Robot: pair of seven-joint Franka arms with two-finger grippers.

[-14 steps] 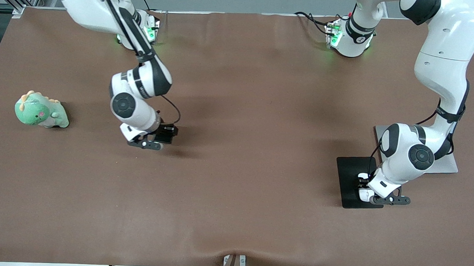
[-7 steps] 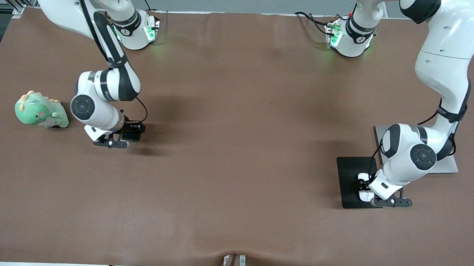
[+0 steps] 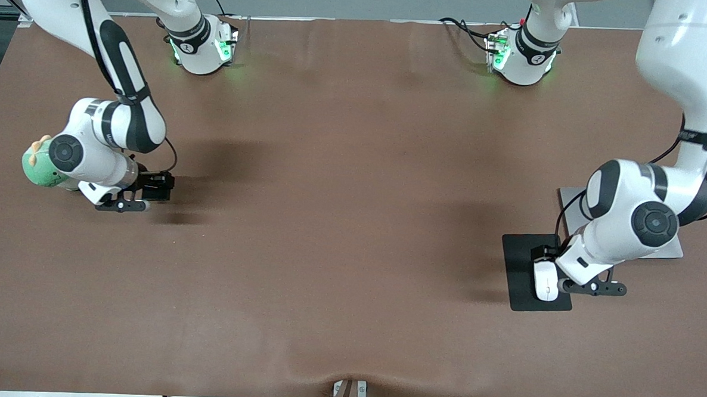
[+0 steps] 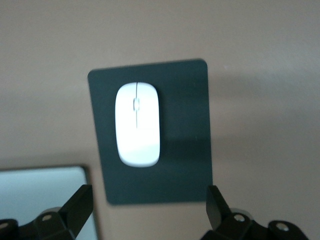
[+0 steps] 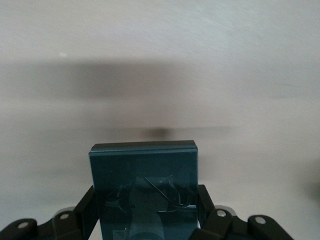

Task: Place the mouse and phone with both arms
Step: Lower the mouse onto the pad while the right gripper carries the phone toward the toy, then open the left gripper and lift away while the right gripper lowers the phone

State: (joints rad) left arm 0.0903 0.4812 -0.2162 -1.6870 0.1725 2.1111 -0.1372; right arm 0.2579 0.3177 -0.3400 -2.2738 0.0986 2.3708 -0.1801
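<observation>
Brown table [image 3: 351, 252]: mouse [image 3: 545, 280] lay on black pad [image 3: 521, 253], my left gripper [image 3: 591, 287] spread wide over it, mouse done. Right gripper [image 3: 123, 205] clamped phone [image 5: 144, 185] aloft near green toy [image 3: 35, 170]; setting it down came next, I judged.

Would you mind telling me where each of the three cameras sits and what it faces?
Front view: high across the table, facing both arms; left gripper over the pad, right gripper holds the phone beside a green toy.
Left wrist view: looks down past open jaws at the mouse.
Right wrist view: looks along the held phone at bare table.
Front and left wrist views share mouse and pad.
</observation>
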